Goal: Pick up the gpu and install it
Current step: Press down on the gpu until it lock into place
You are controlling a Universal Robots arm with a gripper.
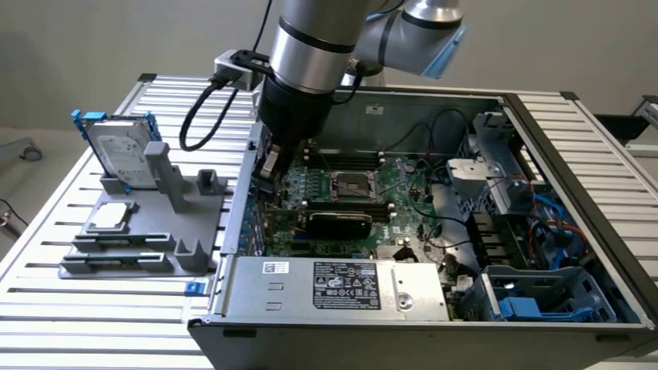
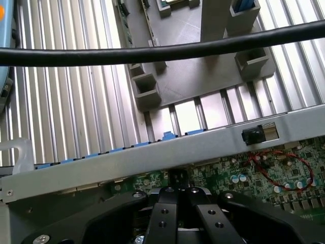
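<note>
The table (image 1: 62, 301) is showing ribbed, shiny bare metal. The grey fixture (image 1: 144, 231) is looking like matt plastic. The computer case (image 1: 308, 312) is gleaming as brushed sheet metal, the gripper (image 2: 177, 203) showing smooth black satin links.

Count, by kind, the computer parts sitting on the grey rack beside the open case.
Hard drive: 1
Chip: 1
Memory stick: 2
Total: 4
</note>
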